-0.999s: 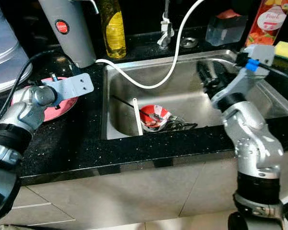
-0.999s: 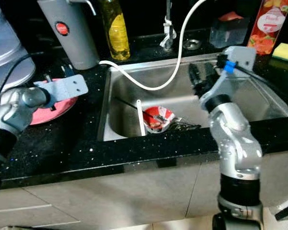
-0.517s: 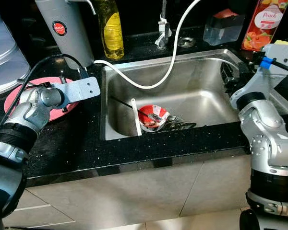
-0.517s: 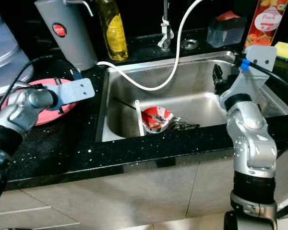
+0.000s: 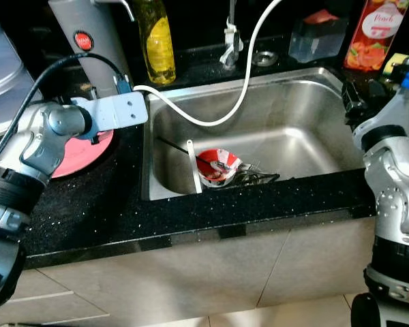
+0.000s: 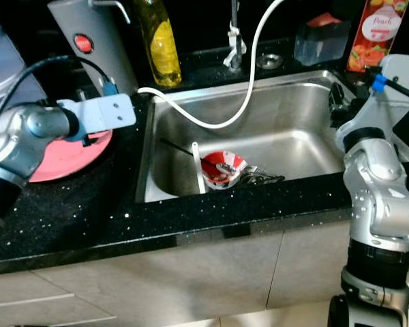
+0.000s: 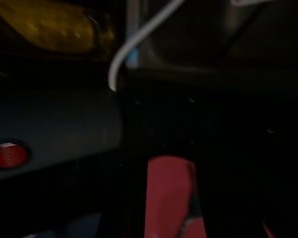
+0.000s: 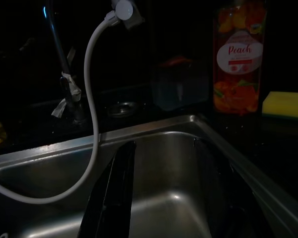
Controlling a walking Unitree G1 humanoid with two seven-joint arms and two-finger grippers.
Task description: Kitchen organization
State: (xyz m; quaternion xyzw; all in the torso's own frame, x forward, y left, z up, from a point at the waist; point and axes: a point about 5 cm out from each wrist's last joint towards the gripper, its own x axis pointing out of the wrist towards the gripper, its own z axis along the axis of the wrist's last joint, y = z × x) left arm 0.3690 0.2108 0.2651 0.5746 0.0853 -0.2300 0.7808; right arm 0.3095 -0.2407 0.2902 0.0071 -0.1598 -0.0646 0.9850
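the stainless steel sink takes the centre of the head view, set into a black speckled countertop. low in the basin, near its front wall, lies a red-and-white bowl with metal cutlery just beside it on the right and a white utensil handle leaning on its left. a white hose curves from the upper centre down across the sink's left rim.

the left gripper hangs over the pink plate at centre left of the frame; the wrist view shows its fingers apart, pink between them. behind it stand a grey kettle and a yellow oil bottle.

the right gripper sits at the sink's right edge, at centre right, fingers spread and holding nothing. a peach dish soap bottle and a yellow sponge occupy the upper right.
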